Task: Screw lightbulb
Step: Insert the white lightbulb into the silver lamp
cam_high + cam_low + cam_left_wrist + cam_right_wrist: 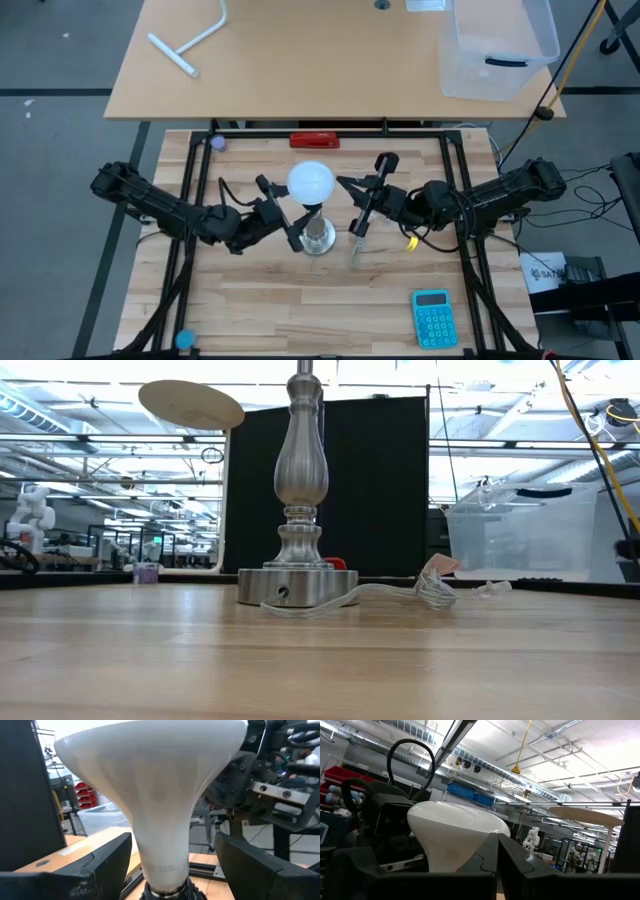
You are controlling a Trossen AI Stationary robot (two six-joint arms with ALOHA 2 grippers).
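Left claw [283,213] straddles the lightbulb [311,182] above the wooden table [260,310].

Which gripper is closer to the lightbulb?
Left. The left gripper straddles the neck of the lightbulb, fingers open either side. The right gripper sits just off the other side.

From above I get even, bright light with only soft shadows on the wooden table [300,310]. At table height, ceiling lights glare behind the silvery lamp stand [298,510]. The lightbulb [155,795] fills my left wrist view, slightly soft and washed out.
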